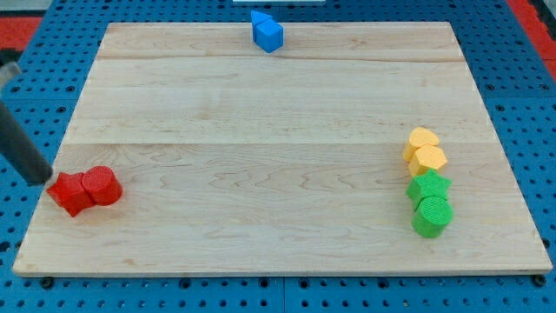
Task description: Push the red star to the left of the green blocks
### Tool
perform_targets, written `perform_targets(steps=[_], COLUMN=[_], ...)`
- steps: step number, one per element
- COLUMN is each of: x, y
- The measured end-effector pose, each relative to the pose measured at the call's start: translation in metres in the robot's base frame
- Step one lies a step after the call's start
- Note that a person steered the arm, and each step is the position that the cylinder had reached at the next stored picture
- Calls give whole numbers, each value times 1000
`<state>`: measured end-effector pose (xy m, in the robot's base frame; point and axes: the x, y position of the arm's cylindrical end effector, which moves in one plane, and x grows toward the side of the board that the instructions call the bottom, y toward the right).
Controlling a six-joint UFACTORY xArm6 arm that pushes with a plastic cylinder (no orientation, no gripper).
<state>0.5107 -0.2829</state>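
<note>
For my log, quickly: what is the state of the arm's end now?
No pincer: only my tip, holding nothing, at the view's left, touching or nearly touching the red star, beside the red cylinder.

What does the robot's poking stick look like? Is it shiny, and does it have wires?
It is a plain, straight rod, very dark grey to black and dull rather than shiny. No wires, stickers or markings show on it. My tip is its blunt lower end. The upper part looks paler and blurred where it leaves the view's left edge, and no pincer shows.
</note>
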Motion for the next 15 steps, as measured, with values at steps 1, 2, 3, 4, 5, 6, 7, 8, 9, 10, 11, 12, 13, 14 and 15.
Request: perform_targets(steps=[1, 2, 3, 4, 5, 6, 7, 8, 9, 10, 11, 12, 13, 14, 15], x=[35, 38, 33, 14, -17, -40, -27, -23, -10, 1, 5, 10, 33, 55, 55], y=[-13, -12, 39, 88, 106, 136, 154, 138, 125, 170, 234, 251, 192, 231, 319])
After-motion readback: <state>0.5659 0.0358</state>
